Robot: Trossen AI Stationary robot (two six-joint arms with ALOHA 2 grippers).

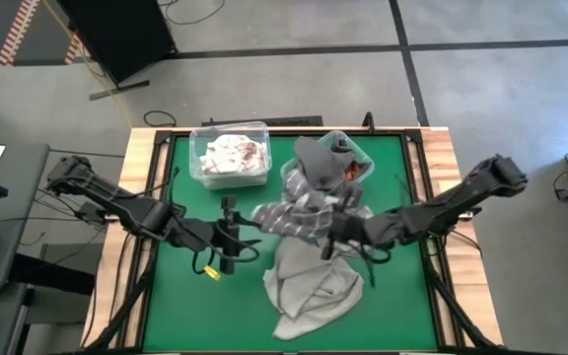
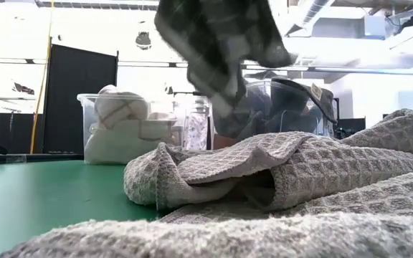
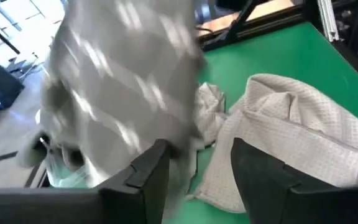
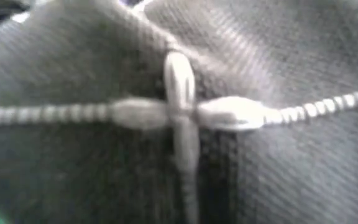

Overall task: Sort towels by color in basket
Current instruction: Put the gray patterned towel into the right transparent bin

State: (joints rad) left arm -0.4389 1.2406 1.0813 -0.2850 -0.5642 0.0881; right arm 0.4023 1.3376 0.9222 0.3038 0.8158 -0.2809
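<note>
While the right arm reaches in from its side of the green tabletop (image 1: 176, 296), its hand (image 1: 335, 229) sits near the middle, gripping a grey checked towel (image 1: 299, 212) with pale stripes, lifted clear of the surface. From table height that checked towel (image 2: 221, 43) hangs in the air, high above everything else, and the right wrist camera is filled with its dark weave and a crossing of light stripes (image 4: 179, 115). Below it, toward the near edge, a light grey waffle-textured towel (image 1: 309, 286) lies crumpled in a heap on the green; the low camera shows its folds (image 2: 264, 172) bunched right in front of the lens. The left hand (image 1: 227, 237) hovers over the tabletop just left of the lifted towel, its two dark fingers (image 3: 148, 180) spread apart with nothing between them; past them the checked cloth (image 3: 123, 87) hangs close by and the waffle towel (image 3: 297, 143) lies on the green. At the far edge stand two clear bins: the left one (image 1: 230, 153) holds white and pale cloths, and the right one (image 1: 348, 148) has a dark grey towel (image 1: 321, 163) draped up and over it, with a bit of orange (image 1: 361, 170) showing beside that.
</note>
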